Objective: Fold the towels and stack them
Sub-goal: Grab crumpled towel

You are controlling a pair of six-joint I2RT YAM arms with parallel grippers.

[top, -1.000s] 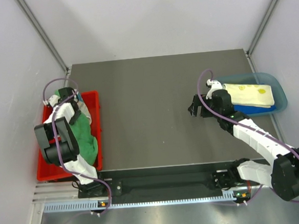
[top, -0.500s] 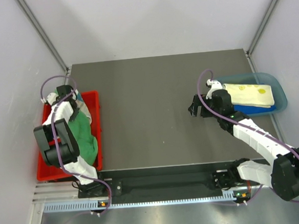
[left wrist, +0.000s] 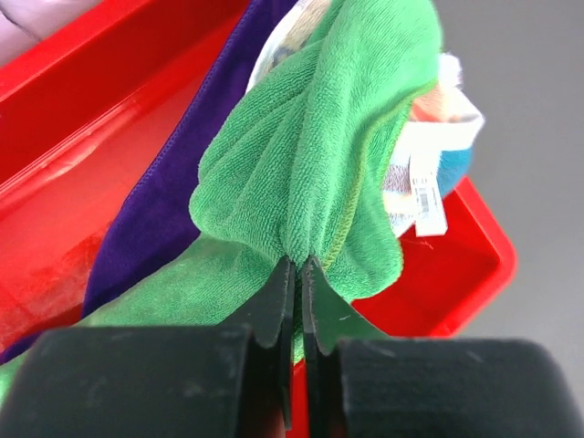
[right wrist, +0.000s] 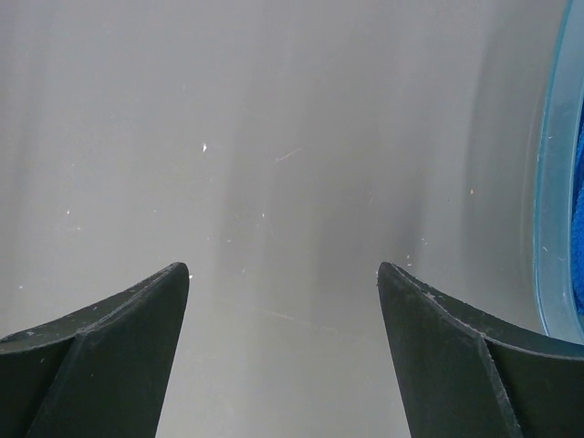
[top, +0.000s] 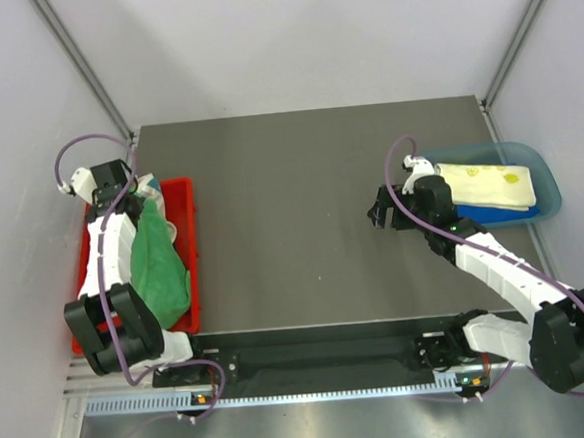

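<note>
Change since a second ago: the left tool (left wrist: 297,266) has shut and lifted toward the far end of the red tray (top: 184,208). The green towel (top: 157,266), then a low heap, is now drawn out into a long drape. Right arm unchanged.

Green towel: long axis runs near to far along the tray. The narrow gathered end points up into the left tool. The broad end hangs below and behind it and rests in the tray's near half.

Left tool: fingers pressed together, pinching a bunched fold of the green towel right at the tips. Just beyond the tips, left of the fold, a purple towel (left wrist: 151,228) lies in the tray. Farther out and to the right is a white towel (left wrist: 429,151) with a sewn label, partly under the green one.

Right tool (right wrist: 283,274): spread wide, holding nothing, hovering over bare counter (right wrist: 274,137). The rim of the blue bin (right wrist: 547,182) is to its right. In the bin a pale yellow towel (top: 485,183) lies flat on a blue towel (top: 507,213).
</note>
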